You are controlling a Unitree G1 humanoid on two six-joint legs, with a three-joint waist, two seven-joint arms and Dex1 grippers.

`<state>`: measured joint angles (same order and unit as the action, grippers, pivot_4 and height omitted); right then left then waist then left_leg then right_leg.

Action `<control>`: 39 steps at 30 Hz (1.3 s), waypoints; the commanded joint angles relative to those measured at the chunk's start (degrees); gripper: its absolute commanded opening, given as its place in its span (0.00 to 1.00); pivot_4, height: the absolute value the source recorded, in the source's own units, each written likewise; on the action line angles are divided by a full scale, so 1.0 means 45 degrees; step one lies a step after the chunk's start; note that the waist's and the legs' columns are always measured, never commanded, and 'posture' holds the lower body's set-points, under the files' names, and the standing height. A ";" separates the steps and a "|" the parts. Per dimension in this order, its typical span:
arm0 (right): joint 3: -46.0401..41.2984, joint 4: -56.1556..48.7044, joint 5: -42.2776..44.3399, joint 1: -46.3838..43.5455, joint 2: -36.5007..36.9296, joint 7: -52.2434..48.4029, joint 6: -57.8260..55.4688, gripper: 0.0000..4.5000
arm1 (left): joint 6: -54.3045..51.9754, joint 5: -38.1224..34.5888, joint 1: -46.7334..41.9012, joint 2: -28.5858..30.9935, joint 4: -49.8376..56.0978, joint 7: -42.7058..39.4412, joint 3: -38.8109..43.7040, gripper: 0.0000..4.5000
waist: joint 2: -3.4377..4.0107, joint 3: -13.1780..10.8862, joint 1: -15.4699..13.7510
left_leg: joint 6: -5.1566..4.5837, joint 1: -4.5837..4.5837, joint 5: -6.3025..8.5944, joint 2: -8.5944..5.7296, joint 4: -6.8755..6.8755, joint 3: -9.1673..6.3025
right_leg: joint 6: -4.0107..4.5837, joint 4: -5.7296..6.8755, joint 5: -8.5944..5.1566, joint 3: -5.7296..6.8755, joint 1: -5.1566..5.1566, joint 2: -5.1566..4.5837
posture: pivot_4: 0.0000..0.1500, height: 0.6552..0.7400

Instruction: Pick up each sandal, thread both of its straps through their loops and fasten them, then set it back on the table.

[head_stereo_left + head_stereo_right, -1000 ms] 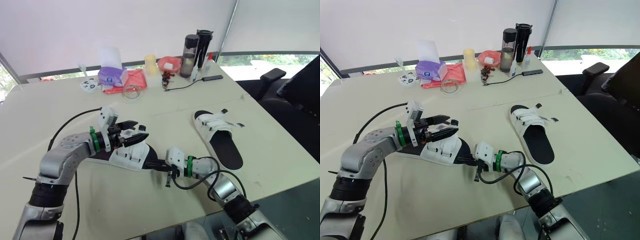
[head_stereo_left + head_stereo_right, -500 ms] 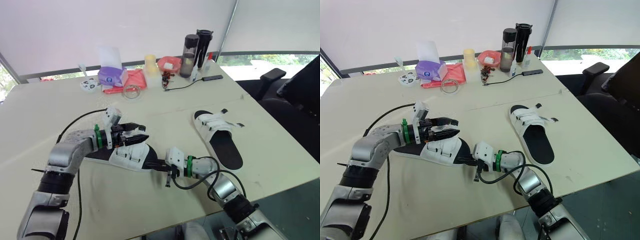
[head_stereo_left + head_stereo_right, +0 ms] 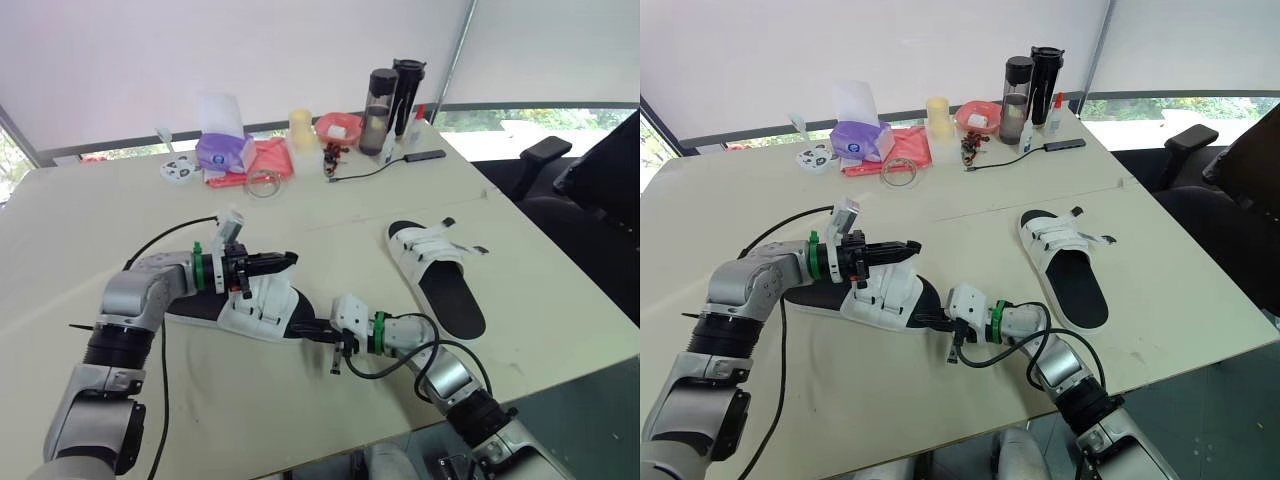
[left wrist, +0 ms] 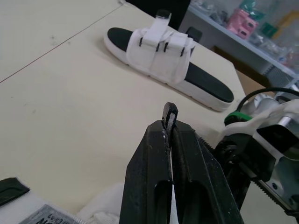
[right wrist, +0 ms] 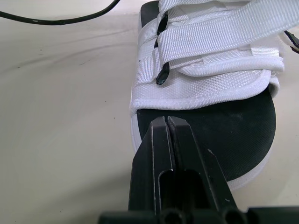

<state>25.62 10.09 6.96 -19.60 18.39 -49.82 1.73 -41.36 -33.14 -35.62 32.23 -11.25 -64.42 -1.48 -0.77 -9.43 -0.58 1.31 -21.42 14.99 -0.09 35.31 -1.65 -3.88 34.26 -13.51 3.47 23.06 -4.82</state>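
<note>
Table (image 3: pixel 100 210) carrying 2 white sandals: far sandal (image 3: pixel 440 275) flat toward the right, well apart from near sandal (image 3: pixel 258 308), flat between both arms. Left gripper (image 3: pixel 285 260) pinched tight on strap (image 4: pixel 170 112) just above near sandal; right gripper (image 3: pixel 318 330) closed, fingertips against its end.

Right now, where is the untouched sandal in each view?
Left eye view: untouched sandal, right of centre.
Right eye view: sandal right of centre.
Left wrist view: sandal past the left gripper.
Right wrist view: not in it.
Shared landmark: right wrist's green band.
</note>
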 commanded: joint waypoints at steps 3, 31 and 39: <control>0.0386 0.2160 -0.1257 0.0691 0.0302 0.0428 -0.0991 0.00 | -0.0587 -0.0470 -0.1223 -0.0026 -0.0385 -0.0538 0.0468 0.02 | -0.0002 -0.0001 0.0002 | -0.0001 -0.0001 0.0000 0.0000 0.0002 0.0000 | 0.0000 0.0007 0.0000 0.0000 0.0000 0.0006 | 1.00 1.00; 0.0553 0.2361 -0.1476 0.0701 0.0297 0.0576 -0.0764 0.00 | -0.0189 0.0640 -0.2825 -0.1244 -0.3874 -0.0629 0.0379 0.02 | -0.0021 -0.0015 -0.0023 | -0.0003 -0.0016 -0.0001 0.0002 0.0116 -0.0017 | -0.0004 0.0049 0.0003 -0.0003 -0.0036 0.0013 | 1.00 1.00; 0.0532 0.2253 -0.1489 0.0821 0.0322 0.0624 -0.0769 0.00 | 0.2946 0.3657 -0.3814 -0.1858 -0.6994 -0.0313 -0.1209 0.02 | -0.0015 -0.0004 -0.0048 | -0.0003 -0.0006 0.0000 0.0000 0.0149 -0.0021 | -0.0007 0.0051 0.0004 0.0001 -0.0063 0.0014 | 1.00 1.00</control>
<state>25.44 11.19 5.83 -19.78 18.16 -47.46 2.88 -32.37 -20.27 -50.99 24.06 -41.29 -66.40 -5.25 -0.84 -9.45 -0.79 1.30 -21.44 14.98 -0.09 36.00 -1.76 -3.92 34.49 -13.49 3.47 22.77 -4.76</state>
